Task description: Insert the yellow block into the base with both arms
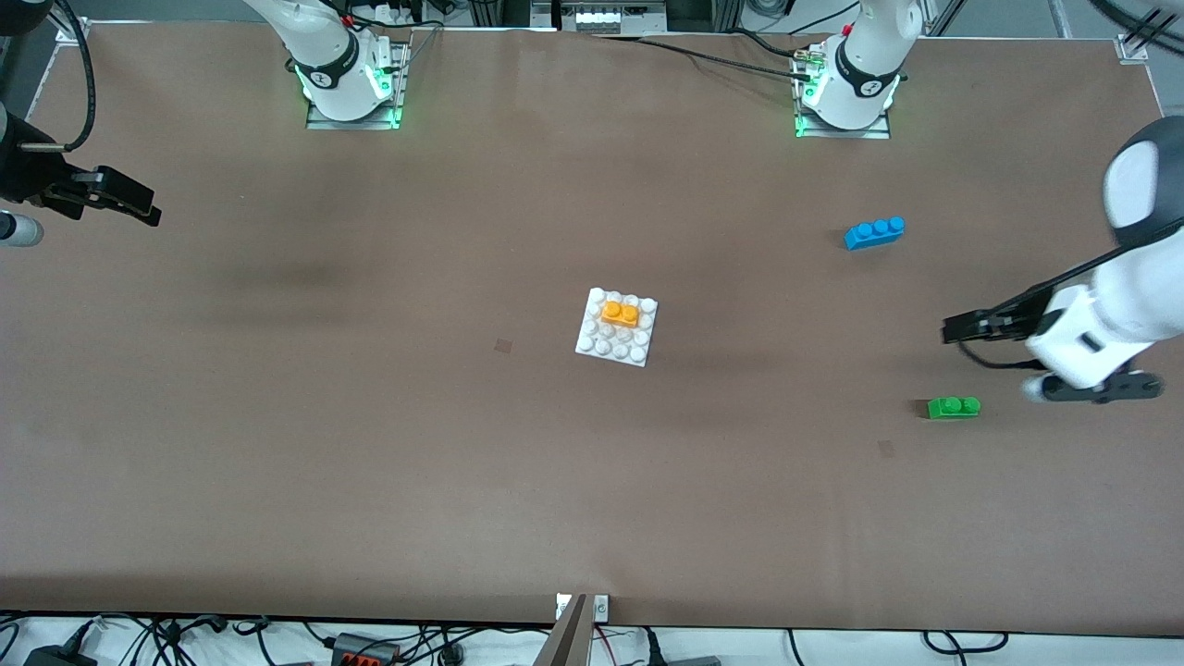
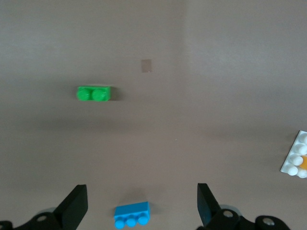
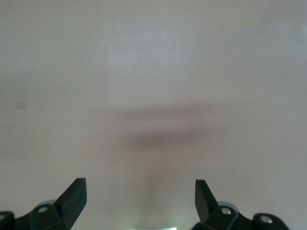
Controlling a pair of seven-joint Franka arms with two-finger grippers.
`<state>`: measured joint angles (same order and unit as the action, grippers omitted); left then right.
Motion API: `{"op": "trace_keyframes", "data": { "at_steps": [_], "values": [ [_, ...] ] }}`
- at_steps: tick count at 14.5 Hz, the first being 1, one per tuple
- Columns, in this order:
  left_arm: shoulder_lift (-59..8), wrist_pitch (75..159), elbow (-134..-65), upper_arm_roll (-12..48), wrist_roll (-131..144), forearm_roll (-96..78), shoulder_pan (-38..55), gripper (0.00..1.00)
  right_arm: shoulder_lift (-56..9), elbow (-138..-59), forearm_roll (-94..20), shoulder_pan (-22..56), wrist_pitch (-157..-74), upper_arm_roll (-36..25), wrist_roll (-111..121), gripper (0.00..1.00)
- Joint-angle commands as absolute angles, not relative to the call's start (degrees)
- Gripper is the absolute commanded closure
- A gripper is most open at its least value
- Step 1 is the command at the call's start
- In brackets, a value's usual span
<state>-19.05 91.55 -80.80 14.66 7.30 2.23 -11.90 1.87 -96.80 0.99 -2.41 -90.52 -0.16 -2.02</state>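
yellow block seated on base studs at table centre, insertion looks done | left end effector spread wide, empty, above table near green brick | right end effector likewise agape, empty, parked clear at its table end

In the left wrist view, the flat square white studded plastic base is cut off at the picture's edge, and only a sliver of the small yellow-orange plastic block on it shows. In the front view, both white arms run past the picture's edges.
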Motion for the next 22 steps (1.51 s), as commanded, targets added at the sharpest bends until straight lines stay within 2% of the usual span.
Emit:
{"op": "trace_keyframes", "data": {
  "at_steps": [1, 3, 6, 7, 22],
  "values": [
    [-11.4, 89.6, -84.5, 15.1, 7.5, 3.5, -12.6, 0.0, 2.5, -97.5, 0.3, -2.9, -90.9, -0.4, -1.8, 0.0],
    [-9.5, 89.0, -85.6, 15.1, 7.7, 4.7, -12.7, 0.0, 2.5, -97.5, 0.3, -2.7, -90.6, -0.4, -1.8, 0.0],
    [-4.1, 94.4, -95.4, 15.6, 10.6, 2.6, -13.4, 0.0, 2.7, -97.4, 0.3, -2.9, -90.1, -0.4, -1.7, 0.0],
    [-3.9, 96.0, -96.7, 15.6, 10.8, 2.5, -13.3, 0.0, 2.7, -97.4, 0.2, -2.9, -89.9, -0.9, -1.6, 0.0],
    [-4.4, 96.2, -95.8, 15.6, 6.6, -0.9, -13.4, 0.0, 2.6, -97.2, 0.0, -1.8, -89.9, -1.8, -1.2, 0.0]
  ]
}}
